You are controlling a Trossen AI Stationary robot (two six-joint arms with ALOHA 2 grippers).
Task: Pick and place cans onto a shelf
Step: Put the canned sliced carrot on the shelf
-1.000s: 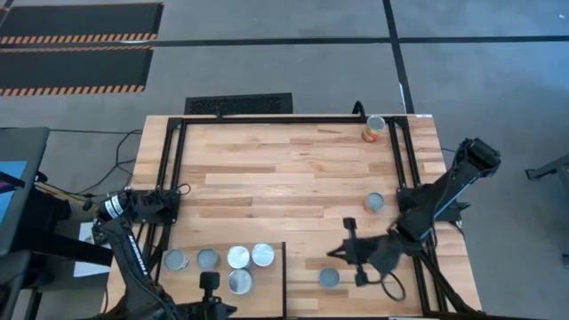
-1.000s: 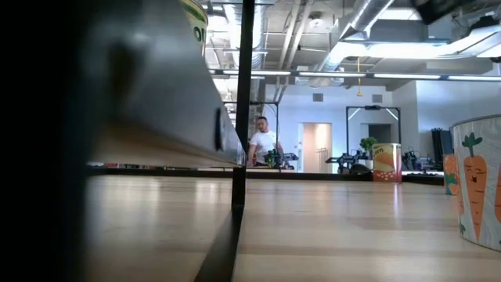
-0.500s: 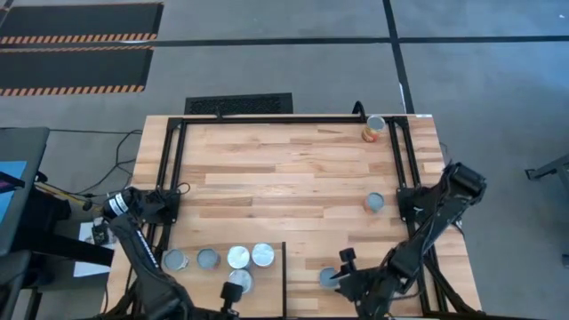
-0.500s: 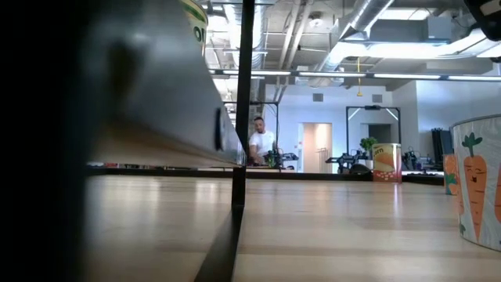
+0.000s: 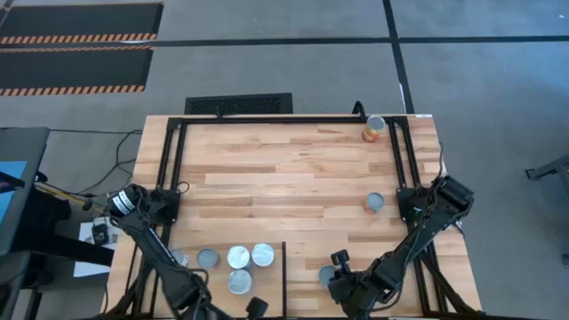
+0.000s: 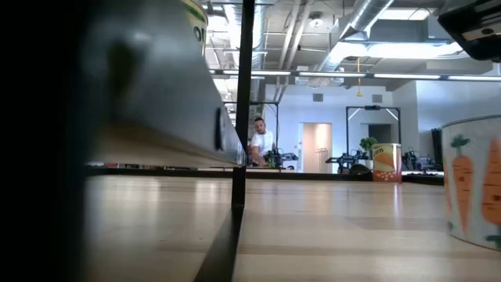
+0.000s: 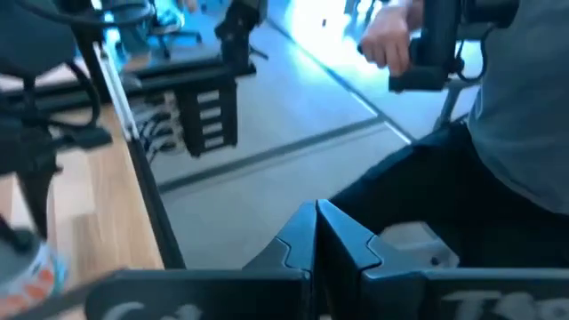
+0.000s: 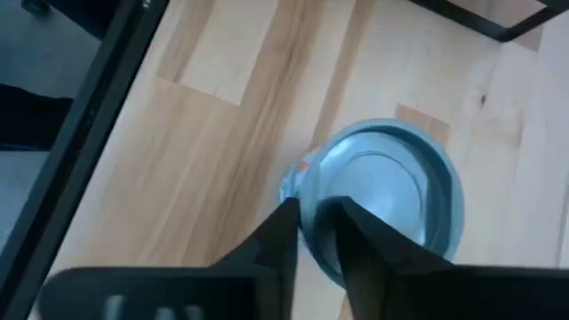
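Several cans [image 5: 238,258] stand upright on the shelf [image 5: 267,280] at the near left, and one of them is partly hidden by my left arm. Two more cans stand on the tabletop at the far right [image 5: 374,130] and the middle right [image 5: 374,203]. A carrot-label can [image 5: 325,275] stands near the front edge and also shows in the low view [image 6: 473,184]. My right gripper [image 8: 316,218] is over this can's edge, its fingers nearly together. My left gripper [image 7: 316,236] is shut and empty at the table's near edge [image 5: 253,308]. My right gripper comes at the carrot-label can from above, pointing down. Its two fingers [image 8: 286,222] stand close together at the can's top rim [image 8: 307,191], and the rim shows in the narrow gap between them. The can stands upright on the tabletop. Whether one finger sits inside the rim, I cannot tell.
Black metal bars [image 5: 284,267] frame the shelf and the table's sides. The shelf's edge [image 6: 156,117] looms at the left of the low view. A seated person's hand [image 7: 387,40] shows beyond the near edge. Bare planks [image 5: 276,178] lie across the table's middle.
Both arms have swung toward the table's near edge. My right gripper has gone toward the near left and come over the carrot-label can. In the low view that can has shifted a little and turned. My left gripper has gone toward the near edge and to the right.
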